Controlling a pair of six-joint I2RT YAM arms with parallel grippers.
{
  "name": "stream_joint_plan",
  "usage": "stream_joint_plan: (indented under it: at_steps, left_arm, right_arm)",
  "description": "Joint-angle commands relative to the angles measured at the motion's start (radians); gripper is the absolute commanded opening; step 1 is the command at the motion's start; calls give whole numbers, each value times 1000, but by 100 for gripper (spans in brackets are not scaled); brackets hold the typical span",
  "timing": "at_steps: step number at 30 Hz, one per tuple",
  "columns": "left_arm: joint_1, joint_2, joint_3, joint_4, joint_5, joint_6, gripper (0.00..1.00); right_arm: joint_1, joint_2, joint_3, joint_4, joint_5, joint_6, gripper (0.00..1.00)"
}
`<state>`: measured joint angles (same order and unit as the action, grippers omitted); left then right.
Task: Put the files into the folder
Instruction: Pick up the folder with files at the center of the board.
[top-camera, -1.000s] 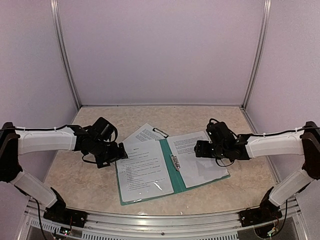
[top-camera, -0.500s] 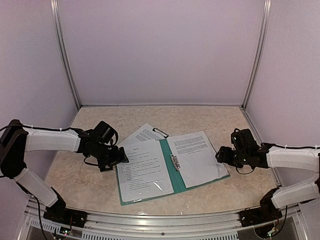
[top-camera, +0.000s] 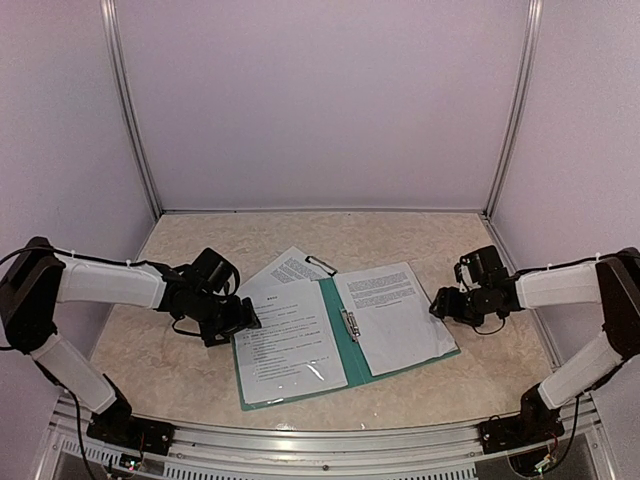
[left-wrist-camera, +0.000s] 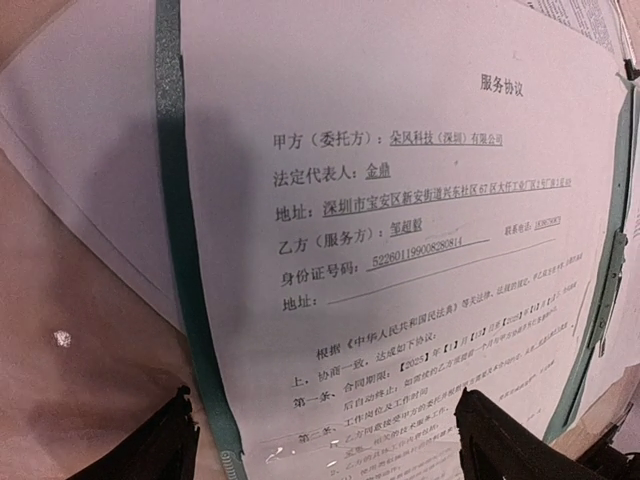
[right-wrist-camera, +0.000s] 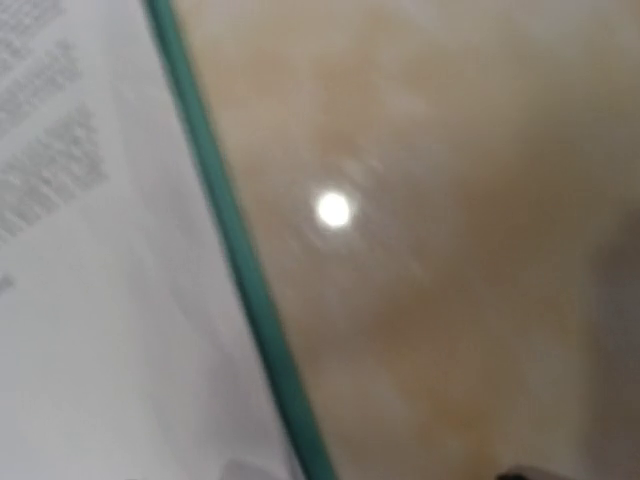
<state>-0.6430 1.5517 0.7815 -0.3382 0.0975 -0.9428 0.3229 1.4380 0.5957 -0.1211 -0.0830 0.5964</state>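
Beige table (top-camera: 150, 345): folder (top-camera: 338, 348) lies open, files (top-camera: 285, 345) on both leaves; left gripper (top-camera: 243, 318), wide and empty, at its left edge, likely to close it; right gripper (top-camera: 441, 305), open, exact spread unclear.

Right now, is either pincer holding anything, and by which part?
Left pincer: open, nothing held, at the folder's edge. Right pincer: open, exact spread unclear, nothing held.

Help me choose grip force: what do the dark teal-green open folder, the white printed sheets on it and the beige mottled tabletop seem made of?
Dark teal-green folder: likely thin matte card; flat, dull edge.
White printed sheets: thin matte paper with black print.
Beige mottled tabletop: glossy stone or stone-look laminate; a light reflects in it.
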Motion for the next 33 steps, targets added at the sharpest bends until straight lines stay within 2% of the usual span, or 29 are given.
stream_joint_plan:
  at_steps: [1, 11, 22, 24, 27, 33]
  left_arm:
    - [-13, 46, -41, 19, -10, -24, 86]
    - [-20, 59, -88, 85, -21, -96, 85]
    - [-21, 112, -82, 117, 6, -108, 84]
    - [-21, 113, -83, 113, 2, -108, 84]
    - [-19, 105, -79, 96, -10, -101, 84]
    - [-17, 69, -54, 21, -70, -68, 84]
  right_arm:
    - [-21, 107, 43, 15, -107, -92, 73]
    - [-23, 220, 39, 147, -330, -76, 63]
    - [-24, 92, 12, 212, -400, 62, 54]
    - [-24, 71, 26, 179, -379, 51, 54]
    - [-24, 34, 75, 55, -261, -17, 53]
    - [-24, -51, 139, -136, -67, -99, 66]
